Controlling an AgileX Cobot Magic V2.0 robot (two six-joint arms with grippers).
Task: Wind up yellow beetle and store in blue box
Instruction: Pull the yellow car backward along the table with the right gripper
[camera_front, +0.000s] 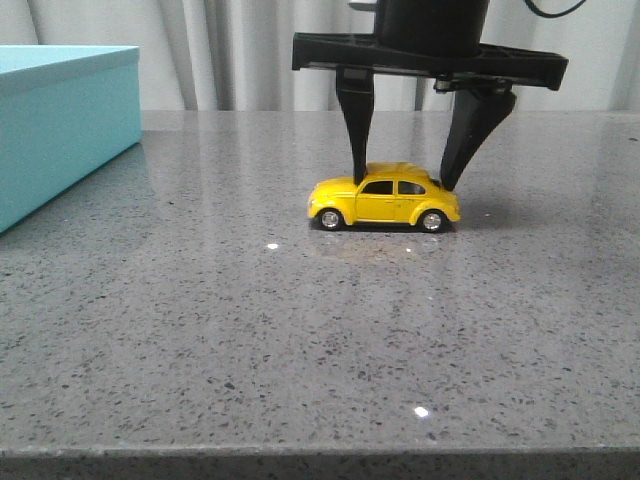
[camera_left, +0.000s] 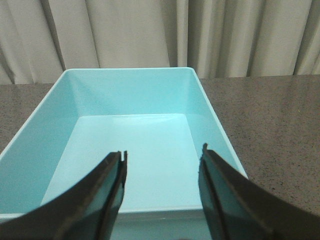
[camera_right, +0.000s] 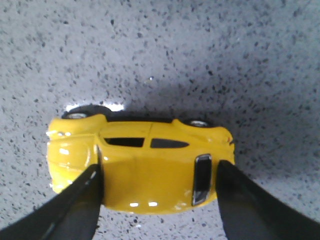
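Yellow beetle (camera_front: 385, 199) between right gripper (camera_front: 405, 180) fingers (touching, perhaps) — blue box (camera_front: 62, 120) apart.

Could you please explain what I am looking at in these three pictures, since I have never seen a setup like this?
This is a two-armed robot working at a grey speckled table. The front view faces forward: the right gripper reaches down over the yellow beetle, a toy car standing on its wheels. The right wrist view looks straight down on it, one finger at either end; whether they press on it is unclear. The left wrist view shows the left gripper, open and holding nothing, above the empty blue box.
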